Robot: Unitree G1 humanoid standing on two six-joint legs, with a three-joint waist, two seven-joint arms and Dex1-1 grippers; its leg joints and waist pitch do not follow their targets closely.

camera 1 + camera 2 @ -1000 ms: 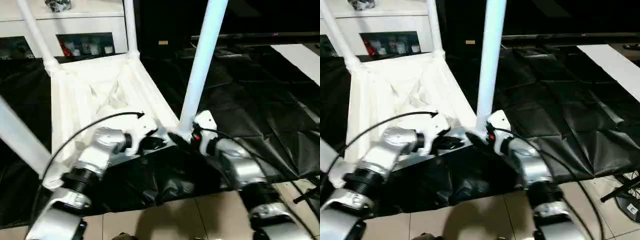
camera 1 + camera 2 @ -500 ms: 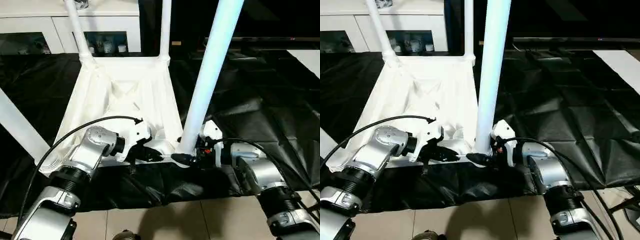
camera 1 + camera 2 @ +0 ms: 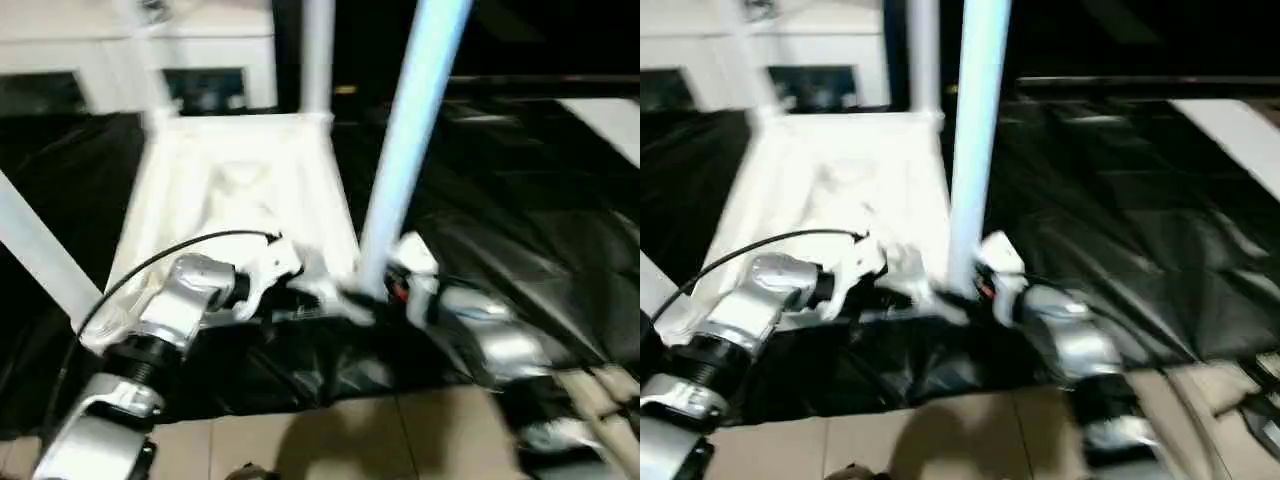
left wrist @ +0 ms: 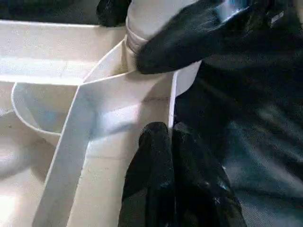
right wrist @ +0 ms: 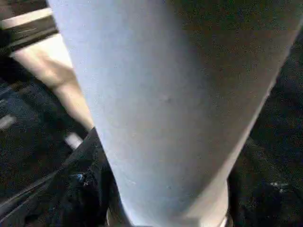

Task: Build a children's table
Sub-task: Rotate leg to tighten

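Table top: white, upside down on the black sheet, rim up, ribs showing inside.
Near leg: pale tube standing upright in the near corner socket, right in front of the robot.
Other legs: a far leg rises from a far corner; another leg slants across the left edge of the head views.
Left tool: black fingers pressed together with the table top's thin rim wall pinched between them, just beside the corner socket.
Right tool: at the base of the near leg; the left wrist view catches one black finger of it lying against the tube just above the socket. Its own wrist view has the tube close up with dark fingers on both sides, so it clasps the near leg.
What the wrist views add: the rib junction and the socket seam, which the head views leave blurred.
Writing: none legible anywhere.
Cabinet: white, glass doors, behind the table top.
Edges: the sheet's front edge ends at the tiled floor near the robot.
Open room: wide bare sheet to the right of the near leg; the left side is crowded by the slanting leg.
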